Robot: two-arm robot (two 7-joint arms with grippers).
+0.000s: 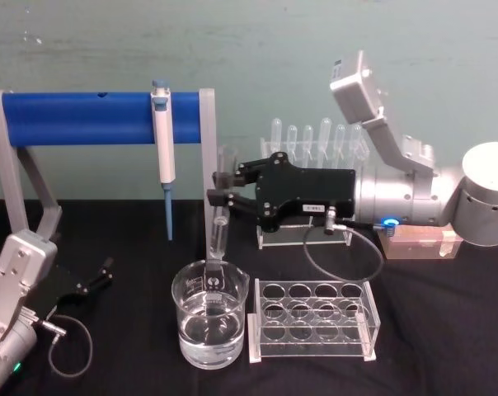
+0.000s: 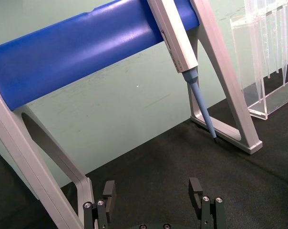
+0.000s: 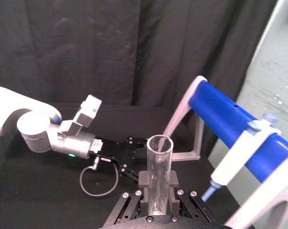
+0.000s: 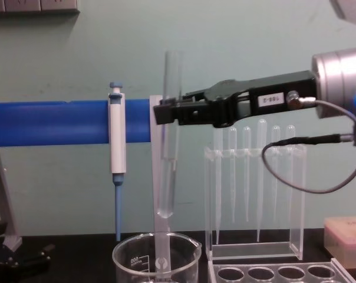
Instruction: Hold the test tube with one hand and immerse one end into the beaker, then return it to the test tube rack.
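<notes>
Test tube (image 4: 167, 177) upright in right gripper (image 4: 164, 112)

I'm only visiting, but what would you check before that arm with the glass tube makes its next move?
1. Right gripper, jaws shut on the test tube: ok.
2. Tube upright: ok.
3. Tube above the beaker mouth: ok.
4. Tube's bottom dipped in: not ok, it hangs above the rim.
5. Test tube rack beside the beaker: ok.
6. Left gripper parked far to the left, jaws open: ok.
</notes>
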